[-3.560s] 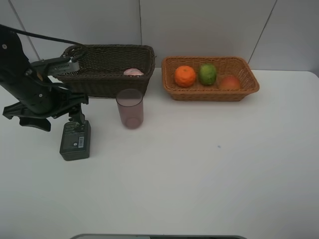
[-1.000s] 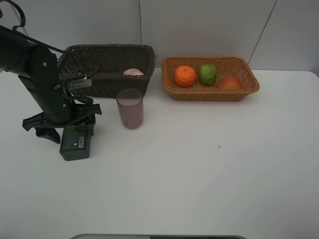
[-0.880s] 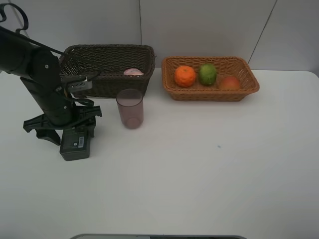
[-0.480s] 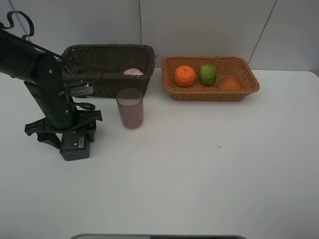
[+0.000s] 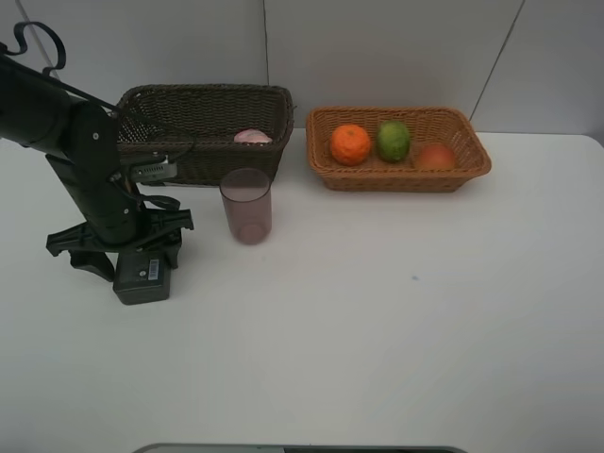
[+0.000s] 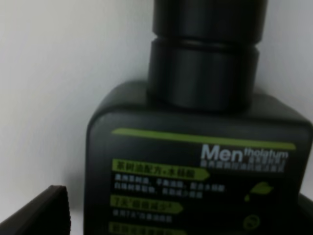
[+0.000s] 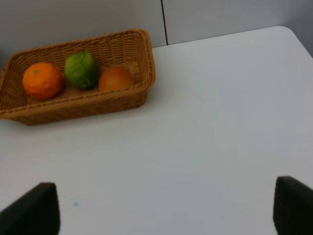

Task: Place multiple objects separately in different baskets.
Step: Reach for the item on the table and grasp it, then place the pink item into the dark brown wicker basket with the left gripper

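From the high camera we see the left pincer point(image 5: 124, 250) low over the counter point(image 5: 377, 330), its two fingers spread wide apart on either side of the upper end of the dark green flask point(image 5: 143, 276), which lies flat with its label up. We cannot tell whether either finger touches it. Just beside the flask, toward the middle, the translucent pink cup point(image 5: 246, 206) stands upright in front of the dark brown basket point(image 5: 203, 92), and the pink bottle point(image 5: 252, 137) lies inside that basket near its right end. The light tan basket point(image 5: 396, 178) sits to the right of the dark one, apart from it, and holds the orange point(image 5: 351, 144), the lime point(image 5: 394, 141) and the peach point(image 5: 435, 156) in a row. The right pincer does not show here. In the left wrist view the flask point(image 6: 195, 166) fills most of the picture, its black cap point(image 6: 205, 58) pointing away from the camera, with one dark fingertip point(image 6: 46, 210) standing clear of its side on the white counter. In the right wrist view the right pincer point(image 7: 161, 208) is wide apart with only bare counter between its fingers, and the tan basket point(image 7: 146, 58) with its three fruits lies well apart from it.
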Robot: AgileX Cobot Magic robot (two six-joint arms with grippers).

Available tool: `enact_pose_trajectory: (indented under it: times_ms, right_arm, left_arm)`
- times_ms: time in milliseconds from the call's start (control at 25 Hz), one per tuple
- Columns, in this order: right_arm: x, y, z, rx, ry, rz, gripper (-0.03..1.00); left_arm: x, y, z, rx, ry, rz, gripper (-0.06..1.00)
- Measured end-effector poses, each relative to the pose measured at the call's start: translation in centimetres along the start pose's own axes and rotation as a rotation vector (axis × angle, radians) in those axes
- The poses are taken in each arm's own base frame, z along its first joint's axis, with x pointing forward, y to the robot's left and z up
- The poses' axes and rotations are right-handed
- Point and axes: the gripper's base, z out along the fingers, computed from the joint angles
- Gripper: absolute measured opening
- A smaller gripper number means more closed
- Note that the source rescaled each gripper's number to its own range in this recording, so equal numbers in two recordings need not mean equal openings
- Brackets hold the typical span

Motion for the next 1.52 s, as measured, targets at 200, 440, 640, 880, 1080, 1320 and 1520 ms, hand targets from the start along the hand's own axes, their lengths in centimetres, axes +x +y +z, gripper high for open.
enact_pose_trajectory:
  times_ms: [200, 440, 640, 880, 1080, 1320, 1520]
  right_arm:
    - [0.00, 0.00, 0.00, 0.000, 0.000, 0.000, 0.95]
    - [0.00, 0.00, 0.00, 0.000, 0.000, 0.000, 0.95]
    - [0.00, 0.00, 0.00, 0.000, 0.000, 0.000, 0.95]
    - [0.00, 0.00, 0.00, 0.000, 0.000, 0.000, 0.95]
    - [0.00, 0.00, 0.00, 0.000, 0.000, 0.000, 0.95]
    - [0.00, 0.00, 0.00, 0.000, 0.000, 0.000, 0.95]
    - [0.00, 0.00, 0.00, 0.000, 0.000, 0.000, 0.95]
  left_arm:
    - [-0.02, -0.01, 0.00, 0.001, -0.002, 0.000, 1.00]
    - [-0.02, -0.01, 0.00, 0.001, -0.002, 0.000, 1.00]
    - [-0.02, -0.01, 0.00, 0.001, -0.002, 0.000, 1.00]
    - [-0.06, -0.05, 0.00, 0.005, -0.007, 0.000, 0.82]
    - [-0.06, -0.05, 0.00, 0.005, -0.007, 0.000, 0.82]
    - [-0.10, -0.07, 0.00, 0.008, -0.011, -0.010, 0.82]
    - [-0.10, -0.08, 0.00, 0.009, -0.011, -0.022, 0.82]
